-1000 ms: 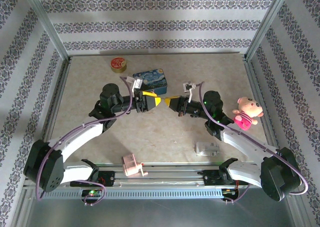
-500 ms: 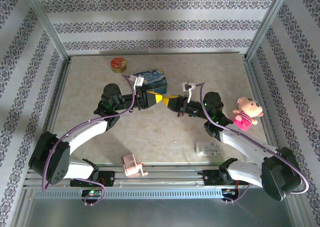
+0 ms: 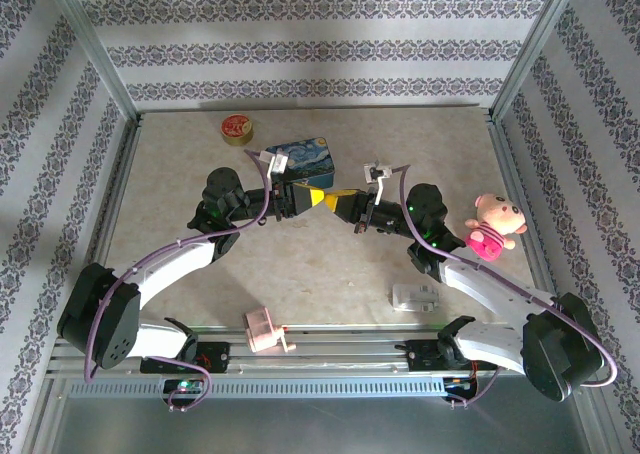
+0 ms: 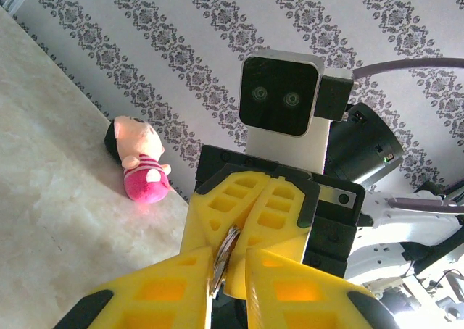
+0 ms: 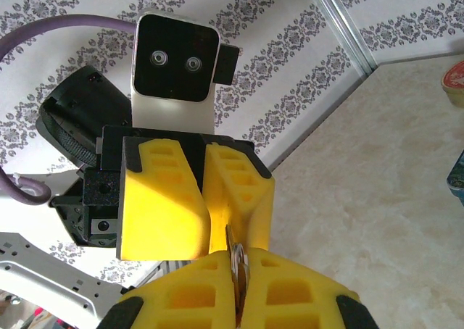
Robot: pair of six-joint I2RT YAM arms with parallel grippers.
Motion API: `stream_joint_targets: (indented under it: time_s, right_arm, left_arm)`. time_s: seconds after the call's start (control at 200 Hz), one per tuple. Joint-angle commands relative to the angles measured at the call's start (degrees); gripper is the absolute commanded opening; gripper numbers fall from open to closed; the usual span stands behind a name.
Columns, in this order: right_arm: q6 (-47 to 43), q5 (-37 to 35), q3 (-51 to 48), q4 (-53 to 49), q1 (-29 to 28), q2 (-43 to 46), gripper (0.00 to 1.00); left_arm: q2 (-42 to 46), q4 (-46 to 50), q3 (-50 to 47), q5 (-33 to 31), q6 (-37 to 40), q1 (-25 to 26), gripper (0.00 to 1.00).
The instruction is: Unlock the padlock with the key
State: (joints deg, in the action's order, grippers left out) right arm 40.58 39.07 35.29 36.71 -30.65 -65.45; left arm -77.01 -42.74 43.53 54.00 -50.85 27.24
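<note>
key [image 4: 226, 255]: 1, in right jaws; blue tin [image 3: 310, 157]: 1; plush toy [image 3: 492, 224]: 1

Honestly no readable text anywhere; the round red tin [image 3: 237, 128] has a gold mark on its lid (too small to make out).

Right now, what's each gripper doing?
Left gripper: nearly closed around the key; whether it grips cannot be told.
Right gripper: closed on the key.
</note>
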Motion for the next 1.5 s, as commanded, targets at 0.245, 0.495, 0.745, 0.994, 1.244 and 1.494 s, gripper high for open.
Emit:
stream_joint_targets:
  time_s: [0.245,0.495,0.745,0.994,1.244,1.494]
  right_arm:
    - [1.08,0.48,1.80,3.63,-0.81,-1.25,0.00]
    - [0.93,0.07,1.39,2.81,-0.90,-1.35,0.05]
    - [-2.94,-5.36,-0.83,-4.11,0.32,3.35,0.56]
    - [-8.53,-4.33,-3.77,-5.58,0.33,10.38,0.68]
    - [-11.09,0.43,-5.08,-5.42,0.24,13.01,0.67]
    - [-12.87,-11.82,-7.89,-12.34,0.59,15.79,0.70]
  left_arm:
    - [0.16,-2.26,-0.83,1.46,1.48,-0.59,0.08]
    - [2.39,0.68,-0.83,0.27,5.71,-0.70,0.00]
    - [10.91,39.05,7.74,-5.64,29.33,-0.88,0.00]
    - [11.52,71.52,21.39,-5.03,50.85,-0.61,0.00]
    - [2.23,97.88,38.26,-22.34,65.10,9.55,0.00]
    - [-7.40,105.91,47.58,-31.89,64.91,15.41,0.00]
